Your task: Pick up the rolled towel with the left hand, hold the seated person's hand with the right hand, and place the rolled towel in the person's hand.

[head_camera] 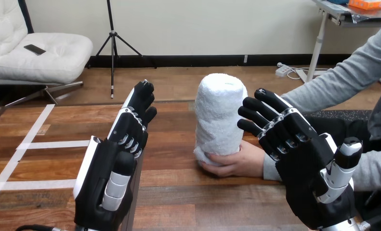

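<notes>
A white rolled towel (219, 115) stands upright in the middle of the wooden table (178, 202). The person's hand (236, 161) grips its base from the right, resting on the table, with the grey sleeve running off to the right. My left hand (116, 163) is raised at the lower left, fingers straight and open, well left of the towel and holding nothing. My right hand (299, 159) is raised at the lower right, fingers straight and spread, its fingertips close beside the towel's right side and just above the person's wrist, holding nothing.
White tape lines (29, 144) cross the table's left part. The person's other arm (342, 79) in a grey sleeve reaches in from the upper right.
</notes>
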Controlling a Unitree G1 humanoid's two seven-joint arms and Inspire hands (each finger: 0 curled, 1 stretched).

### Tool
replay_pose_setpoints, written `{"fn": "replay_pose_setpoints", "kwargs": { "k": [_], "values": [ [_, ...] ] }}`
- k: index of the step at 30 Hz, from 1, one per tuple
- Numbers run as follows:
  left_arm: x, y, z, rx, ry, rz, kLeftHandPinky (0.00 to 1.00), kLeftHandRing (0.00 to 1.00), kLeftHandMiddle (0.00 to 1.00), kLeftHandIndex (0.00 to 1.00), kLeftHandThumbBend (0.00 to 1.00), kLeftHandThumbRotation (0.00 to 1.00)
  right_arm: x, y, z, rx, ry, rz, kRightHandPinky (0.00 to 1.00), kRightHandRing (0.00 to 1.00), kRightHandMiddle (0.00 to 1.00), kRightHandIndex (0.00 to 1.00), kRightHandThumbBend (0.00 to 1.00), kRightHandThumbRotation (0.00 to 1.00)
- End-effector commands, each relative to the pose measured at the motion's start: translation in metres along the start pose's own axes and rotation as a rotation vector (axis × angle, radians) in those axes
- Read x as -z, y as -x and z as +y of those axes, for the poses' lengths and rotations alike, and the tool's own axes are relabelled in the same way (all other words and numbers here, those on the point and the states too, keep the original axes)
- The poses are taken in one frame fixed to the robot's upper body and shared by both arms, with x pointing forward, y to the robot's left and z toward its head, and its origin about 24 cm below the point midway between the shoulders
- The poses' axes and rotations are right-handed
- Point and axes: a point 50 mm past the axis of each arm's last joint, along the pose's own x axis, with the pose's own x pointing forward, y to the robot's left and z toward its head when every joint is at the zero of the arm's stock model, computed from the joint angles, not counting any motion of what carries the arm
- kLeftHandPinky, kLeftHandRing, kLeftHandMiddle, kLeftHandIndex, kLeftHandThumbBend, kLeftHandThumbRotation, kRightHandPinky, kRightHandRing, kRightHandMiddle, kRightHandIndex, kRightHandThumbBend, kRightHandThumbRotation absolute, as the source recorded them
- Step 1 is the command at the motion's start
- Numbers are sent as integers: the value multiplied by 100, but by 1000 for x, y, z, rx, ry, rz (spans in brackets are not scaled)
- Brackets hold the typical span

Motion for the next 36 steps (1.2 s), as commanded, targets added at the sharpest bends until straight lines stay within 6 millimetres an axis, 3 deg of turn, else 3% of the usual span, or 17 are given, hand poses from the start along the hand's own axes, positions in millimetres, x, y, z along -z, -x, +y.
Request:
{"fn": "replay_pose_setpoints", "kwargs": {
  "k": [1,36],
  "values": [
    [-5,-10,0,6,-2,-56,96,99,97,96,91,93,-9,-11,3,-28,20,-64,85,85,83,84,99,100],
    [-6,-10,-2,3,9,-56,94,98,97,95,89,94,-10,-9,2,-24,14,-61,84,85,84,84,100,100]
  ]
}}
